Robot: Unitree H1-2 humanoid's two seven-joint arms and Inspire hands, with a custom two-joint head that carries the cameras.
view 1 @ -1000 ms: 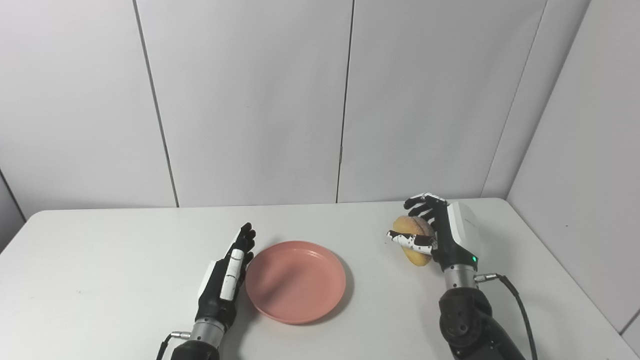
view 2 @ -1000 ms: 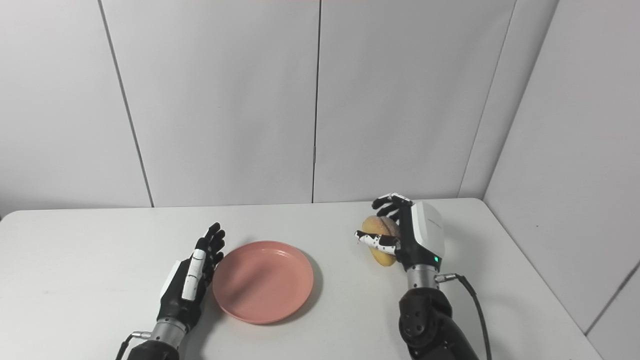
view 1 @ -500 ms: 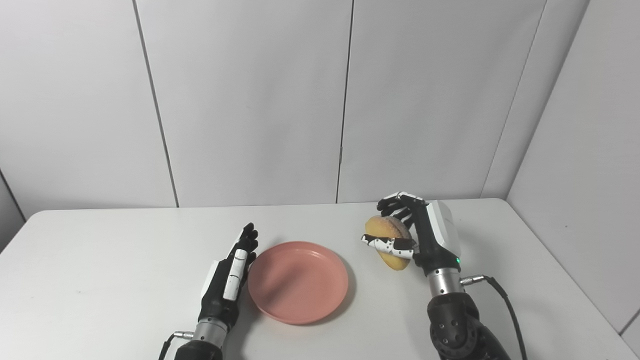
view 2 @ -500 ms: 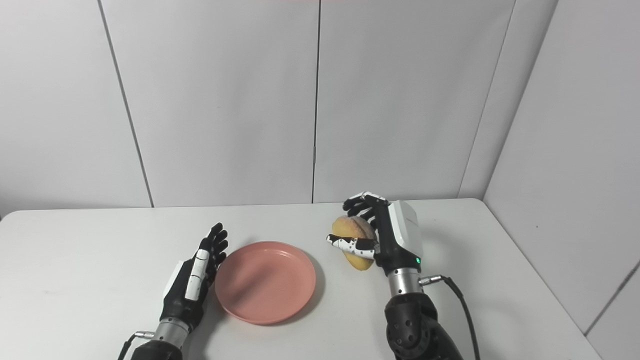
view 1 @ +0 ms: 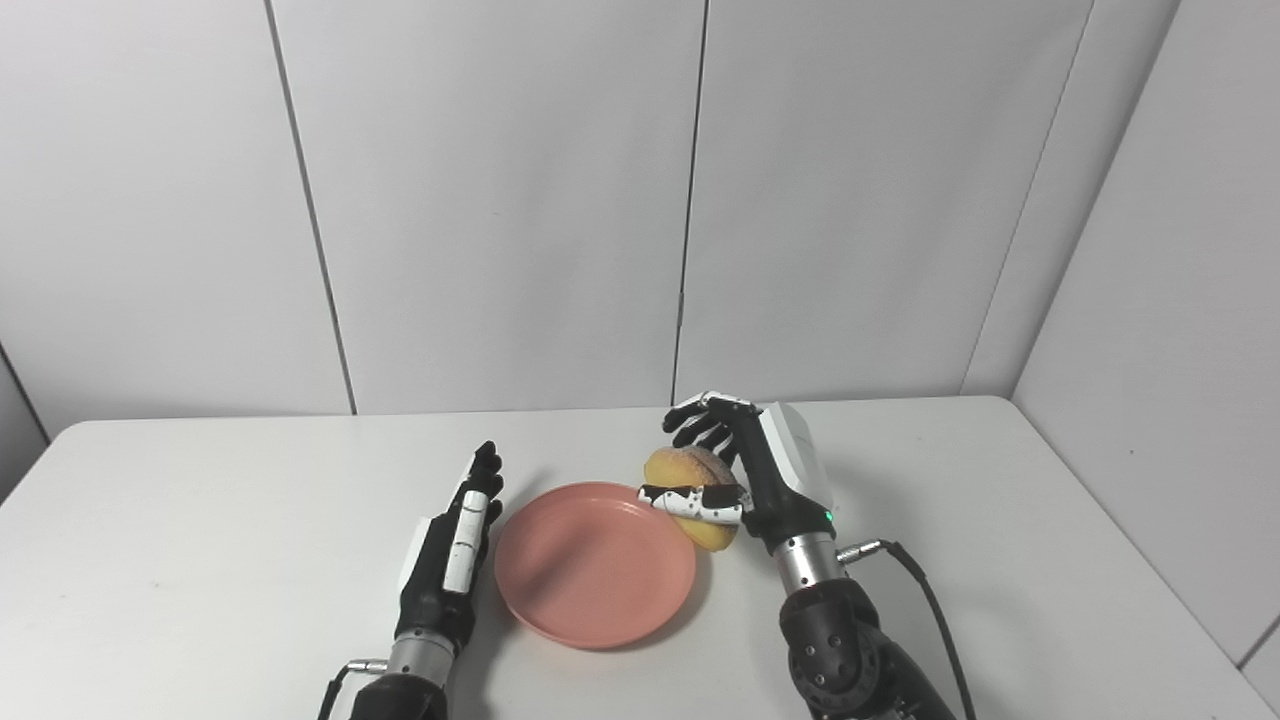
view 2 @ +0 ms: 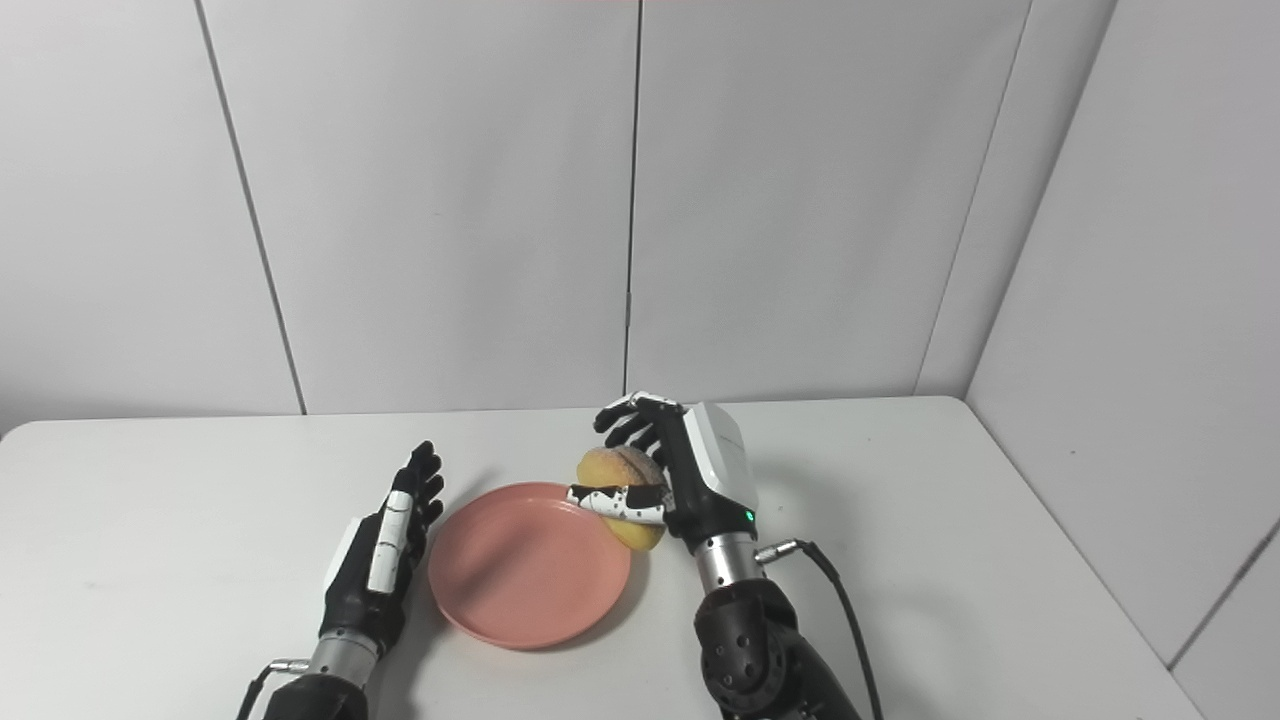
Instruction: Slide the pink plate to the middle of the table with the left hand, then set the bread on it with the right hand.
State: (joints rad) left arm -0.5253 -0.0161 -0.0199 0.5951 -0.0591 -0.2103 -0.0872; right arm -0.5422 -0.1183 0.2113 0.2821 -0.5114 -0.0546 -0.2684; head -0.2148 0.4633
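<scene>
I have the right robot hand (view 1: 760,480) wrapped around the bread (view 1: 690,483), holding it at the pink plate's (view 1: 595,563) 2 o'clock rim. The plate sits mid-tabletop (view 1: 200,560). My left robot hand (view 1: 450,555) is released, fingers straight, at its 9 o'clock edge.

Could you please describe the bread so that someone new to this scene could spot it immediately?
On the white table, find the pink plate near the middle. At its right rim, the right hand grips the bread: a rounded golden-brown bun, the only food here.
</scene>
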